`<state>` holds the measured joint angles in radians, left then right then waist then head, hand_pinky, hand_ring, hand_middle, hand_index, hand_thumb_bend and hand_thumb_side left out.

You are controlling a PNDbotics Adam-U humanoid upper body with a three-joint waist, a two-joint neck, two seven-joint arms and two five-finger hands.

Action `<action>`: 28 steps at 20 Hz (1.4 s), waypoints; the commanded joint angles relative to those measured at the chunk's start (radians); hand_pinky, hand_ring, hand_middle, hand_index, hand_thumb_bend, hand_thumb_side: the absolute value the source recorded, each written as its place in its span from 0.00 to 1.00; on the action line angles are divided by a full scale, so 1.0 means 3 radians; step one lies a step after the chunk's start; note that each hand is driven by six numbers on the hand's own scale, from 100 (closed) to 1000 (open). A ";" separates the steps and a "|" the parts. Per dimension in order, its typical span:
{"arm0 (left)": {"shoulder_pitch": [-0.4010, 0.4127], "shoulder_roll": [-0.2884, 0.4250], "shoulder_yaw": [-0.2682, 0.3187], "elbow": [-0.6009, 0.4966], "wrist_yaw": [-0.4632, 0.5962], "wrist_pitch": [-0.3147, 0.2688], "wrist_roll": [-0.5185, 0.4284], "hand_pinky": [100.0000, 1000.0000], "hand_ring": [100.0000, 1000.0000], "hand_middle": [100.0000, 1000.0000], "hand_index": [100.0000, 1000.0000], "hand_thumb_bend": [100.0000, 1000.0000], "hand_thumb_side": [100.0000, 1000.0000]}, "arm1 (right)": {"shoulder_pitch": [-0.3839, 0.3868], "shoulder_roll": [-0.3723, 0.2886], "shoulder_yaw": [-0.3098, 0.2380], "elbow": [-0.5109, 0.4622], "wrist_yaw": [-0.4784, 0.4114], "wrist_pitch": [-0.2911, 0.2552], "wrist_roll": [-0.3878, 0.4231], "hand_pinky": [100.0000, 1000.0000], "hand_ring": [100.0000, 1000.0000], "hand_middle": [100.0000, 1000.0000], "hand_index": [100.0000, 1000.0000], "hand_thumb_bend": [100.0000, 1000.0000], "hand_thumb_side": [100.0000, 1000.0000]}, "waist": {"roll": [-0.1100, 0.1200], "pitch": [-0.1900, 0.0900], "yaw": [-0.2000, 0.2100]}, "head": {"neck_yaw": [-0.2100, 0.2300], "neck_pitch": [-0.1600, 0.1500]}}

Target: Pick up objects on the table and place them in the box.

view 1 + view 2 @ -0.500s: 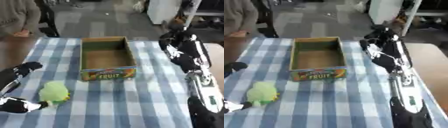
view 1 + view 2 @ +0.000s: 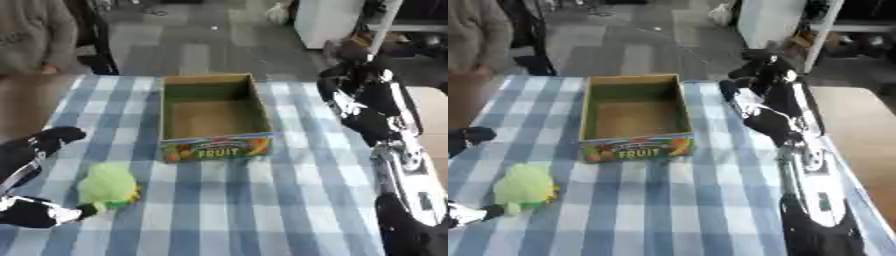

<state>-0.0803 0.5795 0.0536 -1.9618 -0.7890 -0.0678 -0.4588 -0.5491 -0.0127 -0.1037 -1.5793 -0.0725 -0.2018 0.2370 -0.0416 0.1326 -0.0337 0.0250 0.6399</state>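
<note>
A green soft object (image 2: 107, 185) lies near the table's (image 2: 289, 200) left front edge, touching the left hand (image 2: 35, 212). That hand is open, not gripping it. The right hand (image 2: 346, 92) hangs by the box's (image 2: 213, 115) right side; its fingers I cannot tell.

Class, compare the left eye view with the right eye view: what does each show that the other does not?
Only the left eye view shows much of the left hand, reaching over the checked tablecloth. Only the right eye view shows the bare tan surface beyond the cloth's right edge so widely. Both show the empty FRUIT box, the green plush toy and the right hand.
</note>
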 commanded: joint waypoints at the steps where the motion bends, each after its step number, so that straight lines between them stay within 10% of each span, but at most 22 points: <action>1: -0.0041 0.0058 0.0016 -0.0034 -0.0016 0.0002 -0.0008 0.81 0.86 0.94 0.98 0.62 0.39 | -0.0054 -0.0054 -0.0004 -0.0050 -0.0028 -0.0005 -0.0002 0.52 0.59 0.45 0.69 0.35 0.00 | 0.0016 -0.0033 0.0000 | 0.0013 -0.0008; 28: -0.0636 0.0308 -0.0352 0.0792 0.0043 -0.0173 -0.0512 0.75 0.82 0.89 0.94 0.66 0.59 | -0.0060 -0.0038 0.0009 -0.0026 -0.0028 -0.0009 0.0015 0.52 0.59 0.44 0.69 0.35 0.00 | -0.0001 -0.0054 -0.0032 | 0.0050 -0.0003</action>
<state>-0.2567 0.6352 -0.0514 -1.7274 -0.7716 -0.1144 -0.6054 -0.5494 -0.0127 -0.1032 -1.5759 -0.0726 -0.2024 0.2386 -0.0452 0.1310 -0.0425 0.0372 0.6399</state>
